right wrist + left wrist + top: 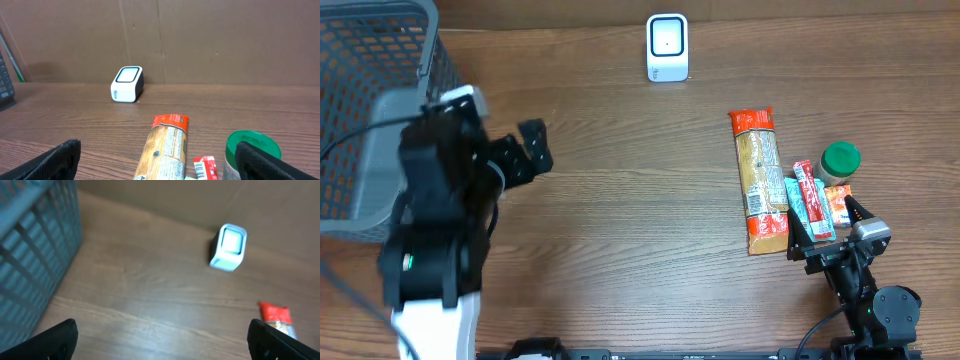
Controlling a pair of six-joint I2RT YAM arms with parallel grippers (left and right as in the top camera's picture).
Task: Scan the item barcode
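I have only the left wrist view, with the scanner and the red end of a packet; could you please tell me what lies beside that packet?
Observer: Beside the long pasta packet lie a red and teal snack bar and a green-lidded jar.
Operator: Thank you. Is the right hand holding any of them?
Observer: No, it is open and empty, just short of them.
Operator: Is anything scannable showing?
Observer: Yes, what looks like a barcode faces up on the snack bar's far end, in the right wrist view.
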